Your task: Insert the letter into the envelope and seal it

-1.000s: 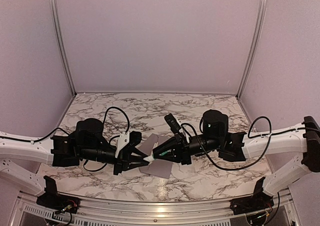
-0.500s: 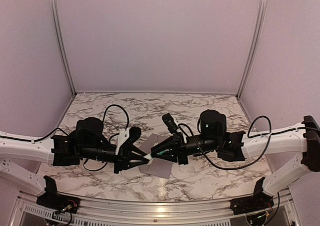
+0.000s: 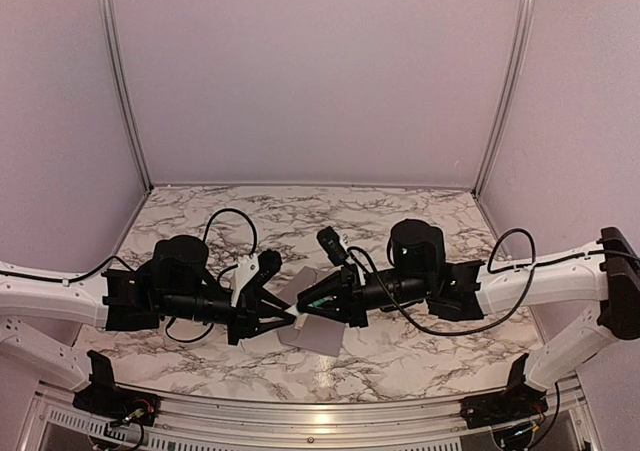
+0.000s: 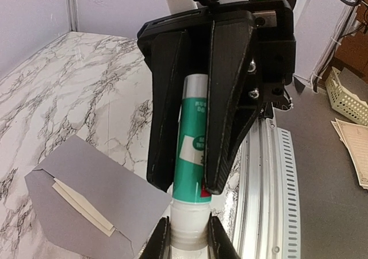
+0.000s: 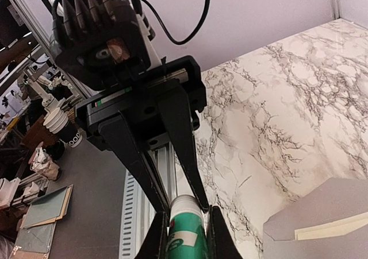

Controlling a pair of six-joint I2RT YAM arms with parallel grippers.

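Envelope: grey envelope [image 4: 86,181] lay flat on the marble table [image 3: 420,221], toward its near edge, directly below the two meeting grippers; its pointed flap was open and lay flat on the tabletop.
Envelope contents: letter [image 4: 80,204] sat tucked inside, with only a narrow cream strip showing along the mouth, next to the flap.
Tube: green-white tube [image 4: 192,138] was off the table, held in the air between the two grippers and above the envelope's near end.
Left gripper: left gripper [image 4: 187,242] had its fingers clamped on the tube's white end.
Right gripper: right gripper [image 5: 185,236] had its fingers pressed against both sides of the tube's green labelled body.
Gripper relation: fingertips of the two met nose to nose around the tube, just beside each other.
Left arm pose: reached in low from the left, forearm roughly level, pointing toward the table's centre.
Right arm pose: reached in low from the right, forearm roughly level, a black cable looping over it.
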